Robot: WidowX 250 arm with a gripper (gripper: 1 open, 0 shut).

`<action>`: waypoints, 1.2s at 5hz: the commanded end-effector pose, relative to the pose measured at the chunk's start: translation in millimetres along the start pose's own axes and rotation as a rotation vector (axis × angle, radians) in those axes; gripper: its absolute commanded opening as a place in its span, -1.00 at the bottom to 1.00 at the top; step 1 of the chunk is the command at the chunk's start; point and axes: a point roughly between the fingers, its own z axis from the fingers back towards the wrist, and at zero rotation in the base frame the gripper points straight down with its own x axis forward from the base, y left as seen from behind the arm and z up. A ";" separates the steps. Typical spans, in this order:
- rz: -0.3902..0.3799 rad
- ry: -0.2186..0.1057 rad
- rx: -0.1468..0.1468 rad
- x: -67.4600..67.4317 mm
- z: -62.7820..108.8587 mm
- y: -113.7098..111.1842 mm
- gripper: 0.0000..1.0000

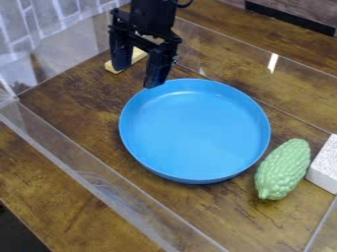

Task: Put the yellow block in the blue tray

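The blue tray (195, 130) is a big round shallow dish in the middle of the wooden table. Up at the top left, just beyond its rim, my black gripper (141, 65) points straight down with its two fingers spread wide, so it is open. The yellow block (114, 66) lies on the table behind the left finger; parts of it show beside that finger and between the fingers, and the rest is hidden by the gripper. I cannot tell whether the fingers touch it.
A bumpy green oval thing (283, 168) lies right of the tray. A white spongy block (325, 164) sits at the right edge beside it. A clear plastic wall (93, 157) runs along the table's left and front sides.
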 end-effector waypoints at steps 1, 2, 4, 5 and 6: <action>0.010 -0.093 0.011 4.4 23.2 10.5 1.00; -0.003 -0.113 0.008 6.0 24.7 13.8 1.00; -0.041 -0.143 0.009 8.7 24.6 20.9 1.00; -0.055 -0.152 0.013 10.5 23.1 24.2 1.00; -0.067 -0.159 0.016 13.1 20.6 27.2 1.00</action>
